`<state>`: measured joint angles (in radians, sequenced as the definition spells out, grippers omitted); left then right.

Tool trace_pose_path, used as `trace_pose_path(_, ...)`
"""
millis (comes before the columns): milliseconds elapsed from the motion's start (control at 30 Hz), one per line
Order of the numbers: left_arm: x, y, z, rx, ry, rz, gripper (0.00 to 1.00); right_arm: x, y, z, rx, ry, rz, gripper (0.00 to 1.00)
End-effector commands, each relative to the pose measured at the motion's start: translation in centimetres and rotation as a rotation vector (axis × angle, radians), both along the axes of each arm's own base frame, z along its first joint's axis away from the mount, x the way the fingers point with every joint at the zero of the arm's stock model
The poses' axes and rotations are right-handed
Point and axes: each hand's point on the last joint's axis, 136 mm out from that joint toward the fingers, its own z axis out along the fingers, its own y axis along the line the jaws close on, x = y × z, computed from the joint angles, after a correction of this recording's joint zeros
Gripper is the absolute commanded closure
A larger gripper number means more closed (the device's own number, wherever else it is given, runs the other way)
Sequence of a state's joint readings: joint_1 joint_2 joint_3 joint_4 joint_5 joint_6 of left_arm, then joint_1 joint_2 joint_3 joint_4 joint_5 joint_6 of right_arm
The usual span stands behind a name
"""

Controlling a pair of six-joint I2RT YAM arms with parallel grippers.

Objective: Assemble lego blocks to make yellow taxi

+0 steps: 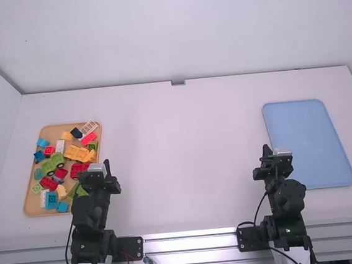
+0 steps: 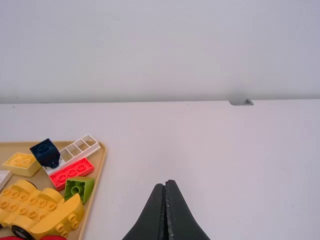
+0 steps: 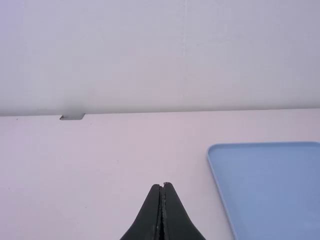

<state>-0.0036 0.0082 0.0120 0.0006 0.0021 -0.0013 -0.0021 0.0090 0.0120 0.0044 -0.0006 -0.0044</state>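
The yellow car [image 2: 42, 207], black wheels on it, lay among the other blocks [image 1: 49, 183] in the tan tray [image 1: 30, 195], at the left of the worktop [image 1: 184, 156]. Near it in the tray were a yellow brick [image 2: 22, 164], a red one [image 2: 72, 172] and a green one [image 2: 79, 188]. The left gripper [image 1: 97, 169] was near the tan tray, fingers together, holding nothing. The right gripper [image 1: 278, 153], near the blue tray [image 1: 311, 141], was likewise closed on nothing.

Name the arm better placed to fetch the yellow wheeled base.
Probably left: the left gripper is by the tan tray holding the base; the right gripper is across by the blue tray.
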Motion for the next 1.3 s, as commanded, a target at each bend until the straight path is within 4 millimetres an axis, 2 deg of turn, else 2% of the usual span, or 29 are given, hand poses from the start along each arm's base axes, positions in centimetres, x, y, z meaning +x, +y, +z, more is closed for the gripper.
trace_pose_path(0,0.0,0.0,0.0,0.0,0.0,0.0,1.0,0.0,0.0,0.0,0.001,0.0,0.001,0.99)
trace_pose_path(367,0.0,0.4,0.8,0.002,0.011,0.021,0.94,0.1,0.0,0.9,-0.009,0.01,0.0,0.94)
trace_pose_path(767,0.8,1.7,3.4,-0.014,0.105,0.092,0.78,1.0,0.0,3.4,-0.039,0.061,0.004,0.78)
trace_pose_path(967,2.1,2.4,5.6,-0.02,0.177,0.132,0.67,2.2,0.4,5.1,-0.059,0.094,0.024,0.67)
trace_pose_path(1267,4.8,3.7,7.6,-0.035,0.26,0.203,0.5,4.6,1.5,7.6,-0.091,0.122,0.064,0.5)
